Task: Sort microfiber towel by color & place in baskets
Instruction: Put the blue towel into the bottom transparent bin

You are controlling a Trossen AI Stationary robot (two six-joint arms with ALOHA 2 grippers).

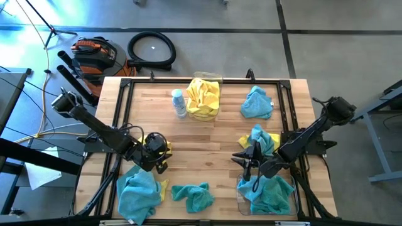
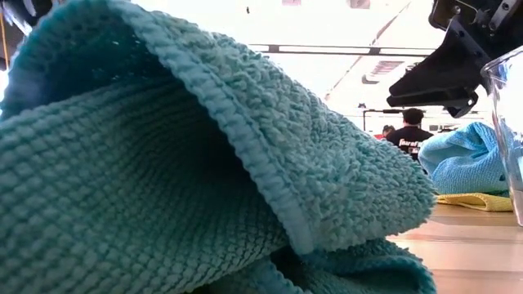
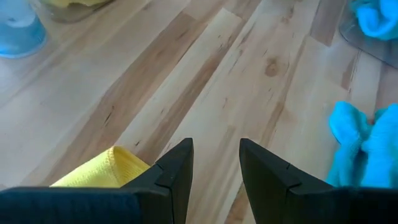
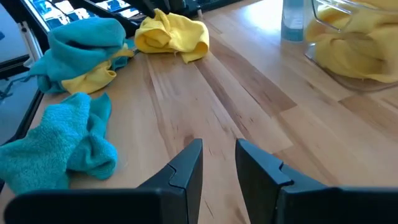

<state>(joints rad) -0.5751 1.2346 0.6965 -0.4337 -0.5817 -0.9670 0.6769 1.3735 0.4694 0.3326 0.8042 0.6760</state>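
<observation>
Yellow and teal towels are spread over the wooden table. A clear basket (image 1: 206,99) at the far middle holds yellow towels; a second basket (image 1: 241,193) at the near right holds teal ones. My left gripper (image 3: 216,146) hovers open at the table's left. A crumpled yellow towel (image 4: 171,34) lies on the wood by the outer side of one finger, and nothing is between the fingers. My right gripper (image 4: 219,146) is open over bare wood, between the teal basket and a teal-and-yellow pile (image 1: 262,139).
A small white-and-blue bottle (image 1: 179,102) stands beside the yellow basket. Loose teal towels lie at the far right (image 1: 257,103), near middle (image 1: 191,196) and near left (image 1: 138,191), the last over a yellow one. A person (image 2: 409,131) stands in the room behind.
</observation>
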